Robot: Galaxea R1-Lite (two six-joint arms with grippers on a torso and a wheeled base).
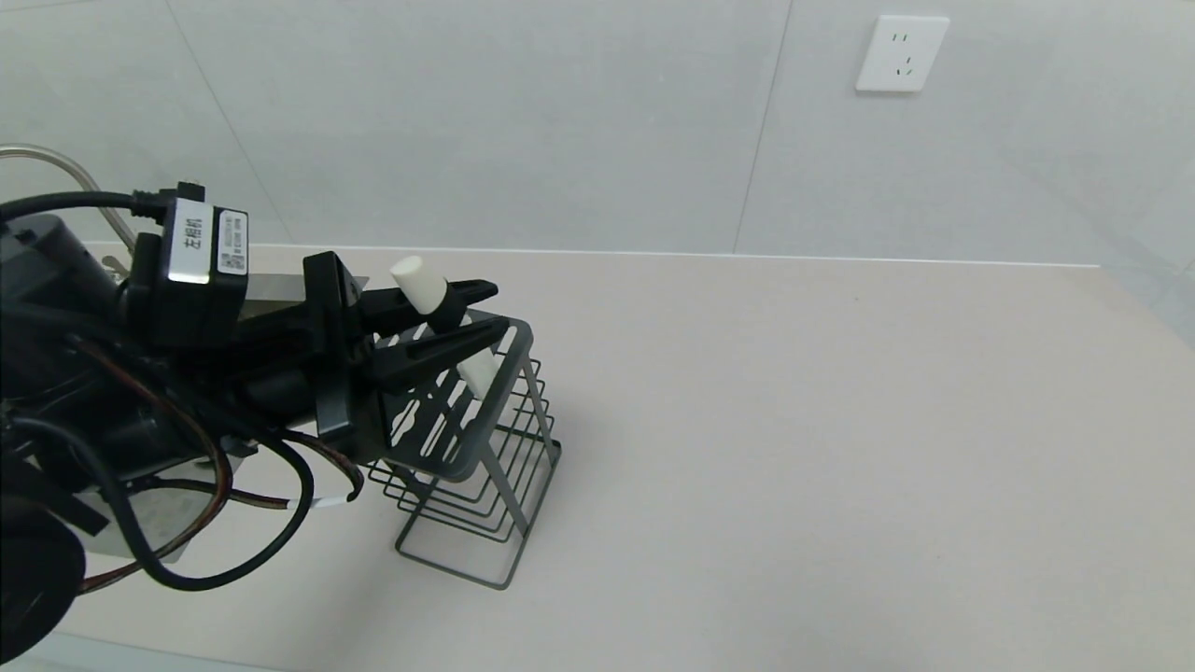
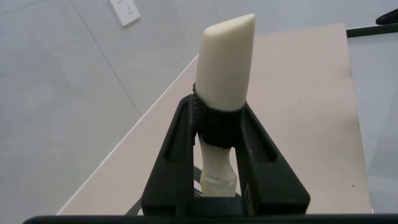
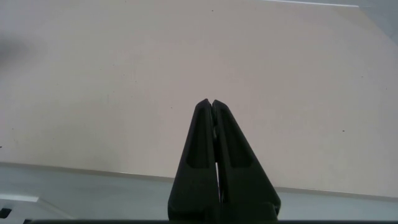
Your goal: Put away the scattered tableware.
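Observation:
My left gripper (image 1: 484,315) is shut on a white utensil handle (image 1: 412,280), held tilted above the dark perforated cutlery holder (image 1: 439,441) of a wire drying rack (image 1: 485,509). The handle's lower part (image 1: 478,375) passes below the fingers and into the holder's opening; its working end is hidden. In the left wrist view the cream handle (image 2: 227,62) sticks up between the black fingers (image 2: 177,140), clamped at a narrow neck. My right gripper (image 3: 212,107) hangs over the bare beige countertop (image 3: 124,74), shut with nothing in it.
The beige countertop (image 1: 822,420) stretches wide to the right of the rack. A grey tiled wall with a white socket (image 1: 902,53) stands behind it. A metal faucet (image 1: 58,166) curves at the far left.

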